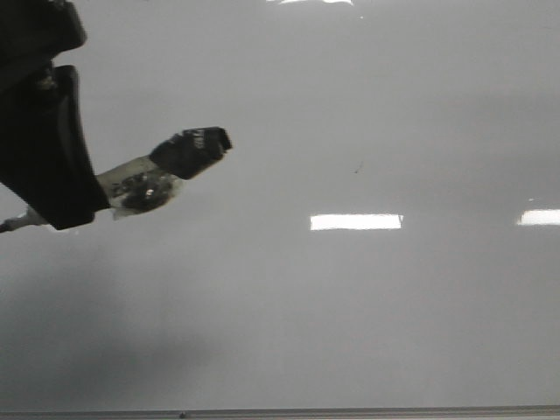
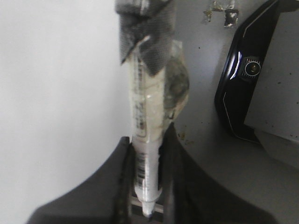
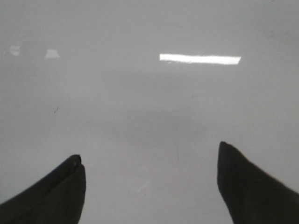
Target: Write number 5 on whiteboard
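Front view is showing the left pincer (image 1: 105,197) gripping a taped marker (image 1: 166,171) over the still-blank whiteboard (image 1: 367,306), right wrist view the right pincer (image 3: 149,186) gaping empty; the marker risks slipping or skipping, leaving broken strokes.

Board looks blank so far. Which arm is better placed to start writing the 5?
Left. Its gripper is shut on the marker, over the whiteboard. The right gripper is open and empty.
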Available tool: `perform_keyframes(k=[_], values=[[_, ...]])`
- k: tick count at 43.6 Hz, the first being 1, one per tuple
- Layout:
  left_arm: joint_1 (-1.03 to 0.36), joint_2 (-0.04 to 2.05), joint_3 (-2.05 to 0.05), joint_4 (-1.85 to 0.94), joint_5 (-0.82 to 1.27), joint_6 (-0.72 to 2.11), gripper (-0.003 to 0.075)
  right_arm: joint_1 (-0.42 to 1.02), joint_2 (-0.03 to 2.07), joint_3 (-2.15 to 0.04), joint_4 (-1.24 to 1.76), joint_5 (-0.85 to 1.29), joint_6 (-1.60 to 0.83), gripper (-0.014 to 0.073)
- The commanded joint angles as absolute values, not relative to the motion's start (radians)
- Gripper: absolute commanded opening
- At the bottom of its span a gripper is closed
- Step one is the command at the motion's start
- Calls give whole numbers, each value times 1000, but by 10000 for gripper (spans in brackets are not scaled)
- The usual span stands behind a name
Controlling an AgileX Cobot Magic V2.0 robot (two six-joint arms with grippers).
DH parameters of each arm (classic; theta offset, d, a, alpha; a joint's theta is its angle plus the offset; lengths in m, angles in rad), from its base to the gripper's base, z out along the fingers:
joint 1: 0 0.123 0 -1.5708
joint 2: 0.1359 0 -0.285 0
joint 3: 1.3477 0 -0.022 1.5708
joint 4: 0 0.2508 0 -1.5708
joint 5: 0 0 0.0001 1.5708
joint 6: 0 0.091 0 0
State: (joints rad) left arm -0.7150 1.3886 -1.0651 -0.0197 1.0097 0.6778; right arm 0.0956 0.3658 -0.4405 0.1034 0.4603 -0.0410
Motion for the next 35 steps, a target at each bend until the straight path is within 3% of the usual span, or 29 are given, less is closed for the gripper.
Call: perform_keyframes(k=[1,15,21,35], values=[[-784,1353,-1102,0,996,696,-20,149,428,-500,100,437,-65,598],[-832,1353,-1112,0,994,696,-20,495,707,-719,298,691,-478,598],[-832,1353,-1112,0,994,696,-20,613,857,-791,358,688,-568,598],[-832,1353,-1112,0,994,696,-20,668,1179,-950,466,621,-743,598]])
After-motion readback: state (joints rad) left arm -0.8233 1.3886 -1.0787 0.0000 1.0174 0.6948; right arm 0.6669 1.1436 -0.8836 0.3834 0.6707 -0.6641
